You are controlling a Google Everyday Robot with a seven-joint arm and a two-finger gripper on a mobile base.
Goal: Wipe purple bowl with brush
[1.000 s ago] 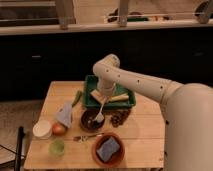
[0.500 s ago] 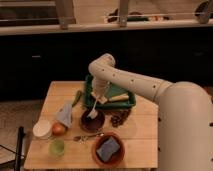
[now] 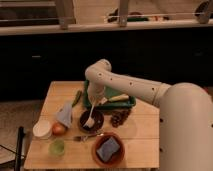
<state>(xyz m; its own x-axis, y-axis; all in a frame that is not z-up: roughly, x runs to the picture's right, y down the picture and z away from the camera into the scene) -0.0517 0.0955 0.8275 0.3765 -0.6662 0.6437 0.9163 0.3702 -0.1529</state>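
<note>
The purple bowl (image 3: pixel 92 120) sits near the middle of the wooden table (image 3: pixel 140 135), small, dark and almost black inside. The cream-white brush (image 3: pixel 90 118) slants down into it, with its bristle head low in the bowl's left part. My gripper (image 3: pixel 96 99) is just above the bowl's far rim, at the top end of the brush handle, and it is shut on the brush. The white arm reaches in from the right and hides part of the green tray behind.
A green tray (image 3: pixel 127 103) stands behind the bowl. An orange-brown bowl with a blue-grey pad (image 3: pixel 108 149) is at the front. A metal utensil (image 3: pixel 86 137), orange fruit (image 3: pixel 59 129), white cup (image 3: pixel 42 128), green cup (image 3: pixel 57 146), grey cloth (image 3: pixel 65 114) and dark cluster (image 3: pixel 118 119) lie around.
My arm and gripper have swung left, carrying the brush from the bowl's middle toward its left side. The bowl itself has stayed in place.
</note>
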